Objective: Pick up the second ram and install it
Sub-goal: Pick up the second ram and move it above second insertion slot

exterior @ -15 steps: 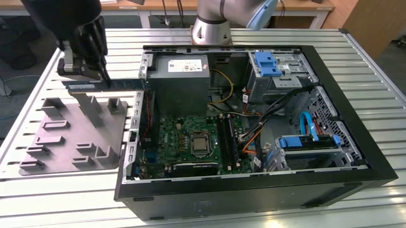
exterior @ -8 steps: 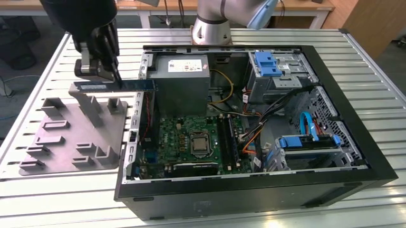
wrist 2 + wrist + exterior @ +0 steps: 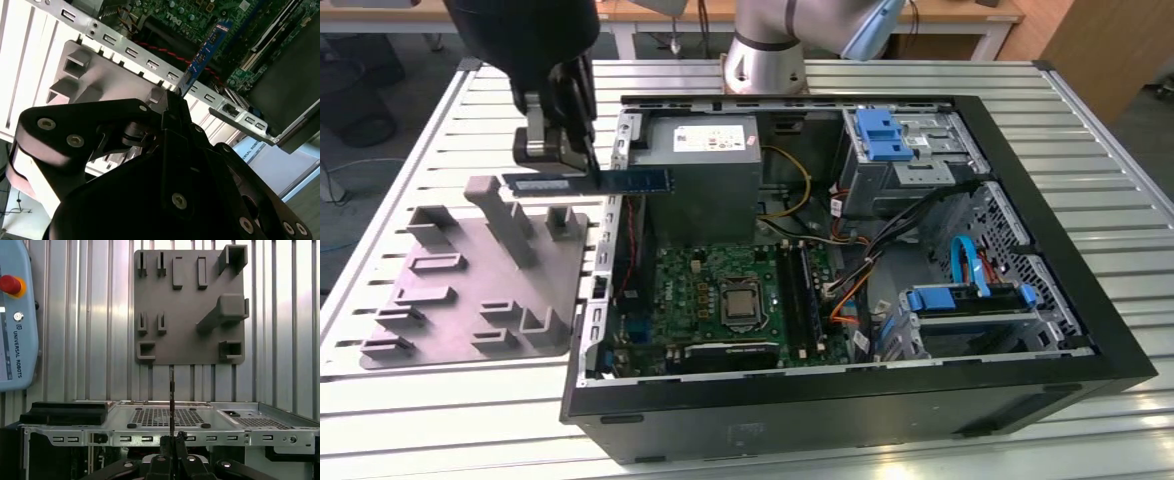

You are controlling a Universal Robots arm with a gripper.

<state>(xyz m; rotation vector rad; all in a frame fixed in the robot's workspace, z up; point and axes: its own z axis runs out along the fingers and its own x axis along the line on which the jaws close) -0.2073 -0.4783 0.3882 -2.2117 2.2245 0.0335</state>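
Observation:
My gripper (image 3: 550, 158) is shut on the second ram (image 3: 607, 181), a slim dark strip with a bluish face. It hangs level in the air over the gap between the grey tray (image 3: 467, 290) and the near wall of the open computer case (image 3: 854, 400). The ram (image 3: 206, 47) sticks out from the closed fingertips (image 3: 172, 102) toward the green board (image 3: 210, 15). In the first wrist view the ram (image 3: 171, 400) shows edge-on, rising from the gripper (image 3: 172, 440). The green board (image 3: 720, 290) lies on the case floor with long black memory sockets (image 3: 801, 290) beside the processor.
The grey tray (image 3: 190, 305) with upright ribs lies on the slatted metal table (image 3: 427, 120). Inside the case sit a grey power supply (image 3: 700, 165), blue drive brackets (image 3: 881, 135) and loose cables (image 3: 854, 250). A blue-grey control pendant (image 3: 15, 315) lies on the table.

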